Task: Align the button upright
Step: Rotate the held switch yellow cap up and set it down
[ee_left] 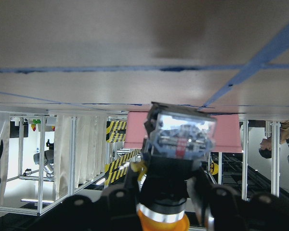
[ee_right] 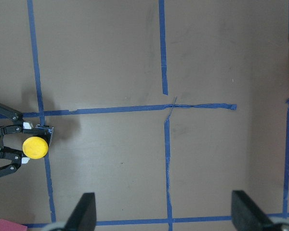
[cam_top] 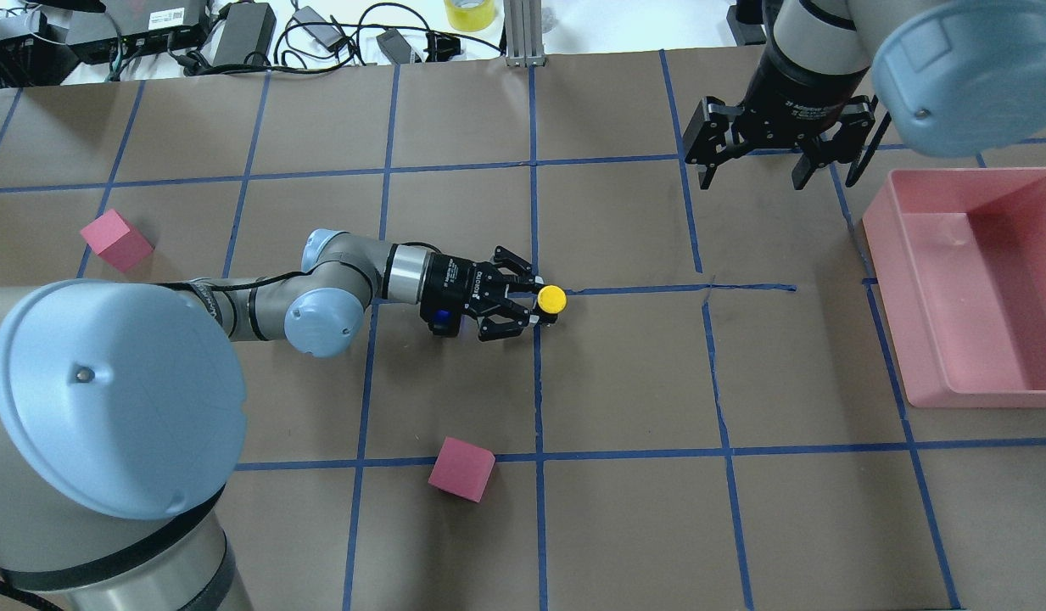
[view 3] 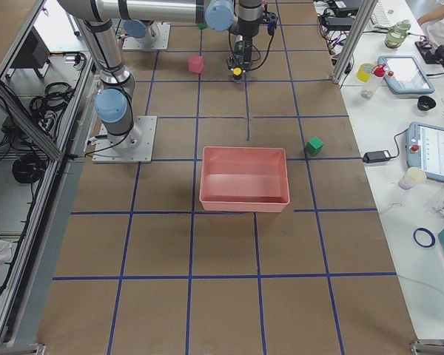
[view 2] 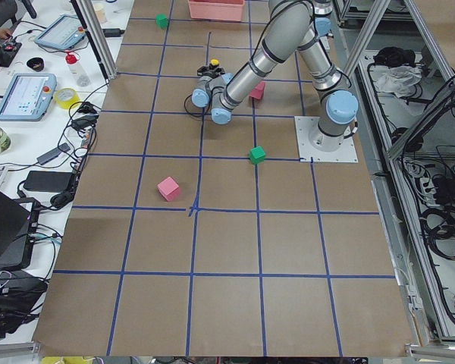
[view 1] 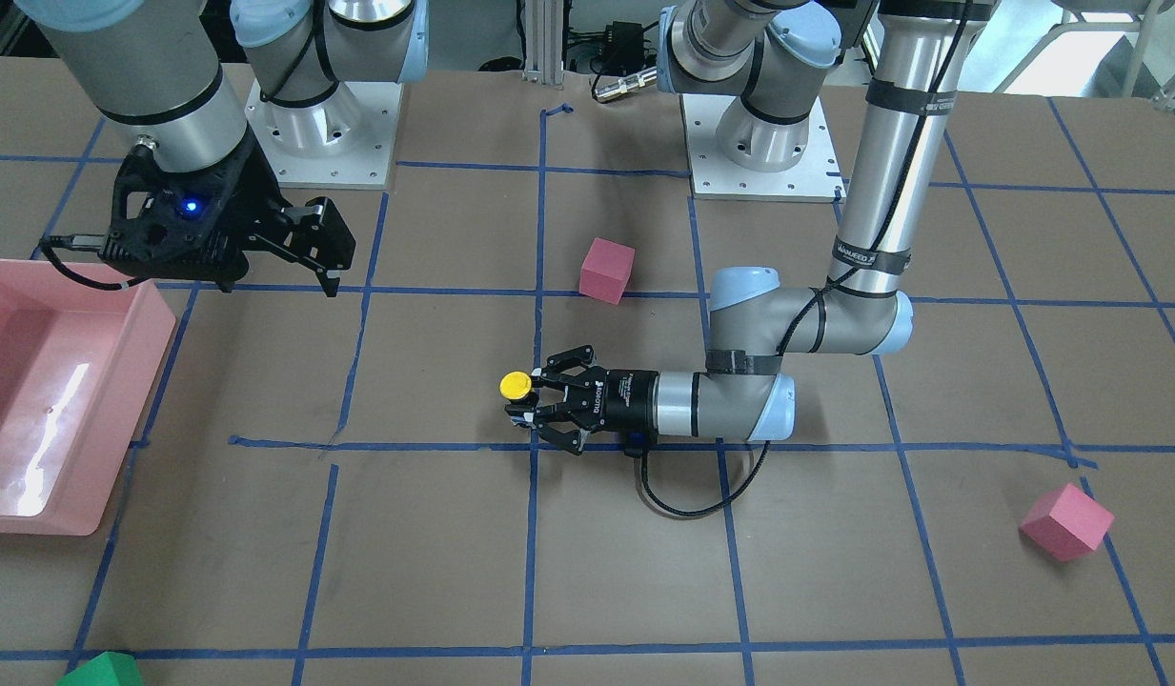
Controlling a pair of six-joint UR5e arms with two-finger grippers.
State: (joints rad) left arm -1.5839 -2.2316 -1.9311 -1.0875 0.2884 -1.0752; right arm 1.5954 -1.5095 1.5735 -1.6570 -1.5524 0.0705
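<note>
the button [cam_top: 552, 299] is clenched in the left gripper [cam_top: 534, 305] at the tape crossing mid-table. its yellow cap faces up, its long axis looks about vertical, and its base seems just over the paper. the right gripper [cam_top: 753, 174] hangs spread, well apart, near the pink bin [cam_top: 886, 305].

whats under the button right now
The brown table at a blue tape crossing. The button's yellow cap and the left gripper cover the spot, so contact with the table cannot be seen.
</note>
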